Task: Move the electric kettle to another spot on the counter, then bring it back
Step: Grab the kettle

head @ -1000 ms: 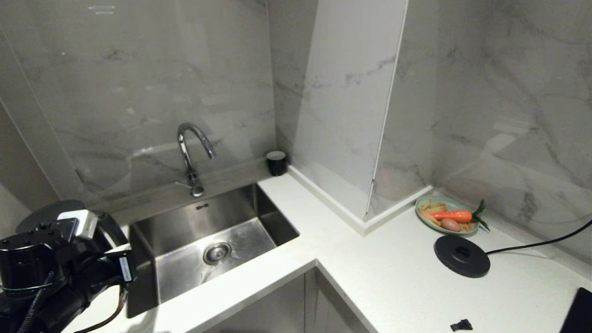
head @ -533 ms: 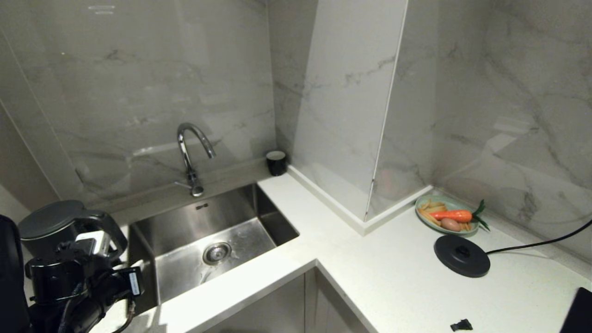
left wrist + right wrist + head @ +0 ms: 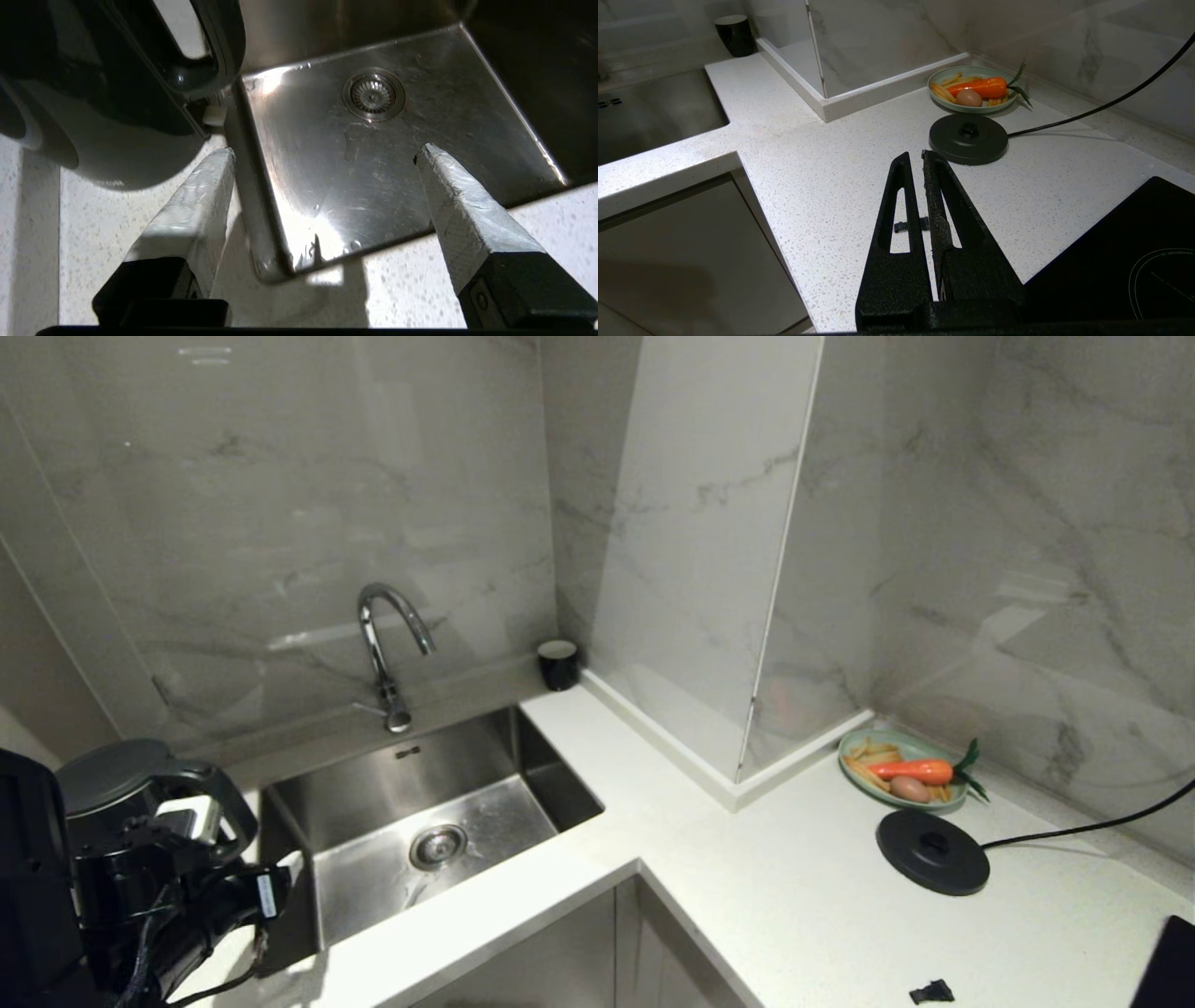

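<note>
left gripper [image 3: 322,154] off electric kettle [image 3: 112,784] since a second ago, jaws now wide, kettle left of sink [image 3: 551,775], counter [image 3: 794,896] right of sink open

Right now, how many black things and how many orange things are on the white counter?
Black: 4 - electric kettle, small black cup, round base disc, little black scrap.
Orange: 1 - carrot on the green plate.
Total: 5
</note>
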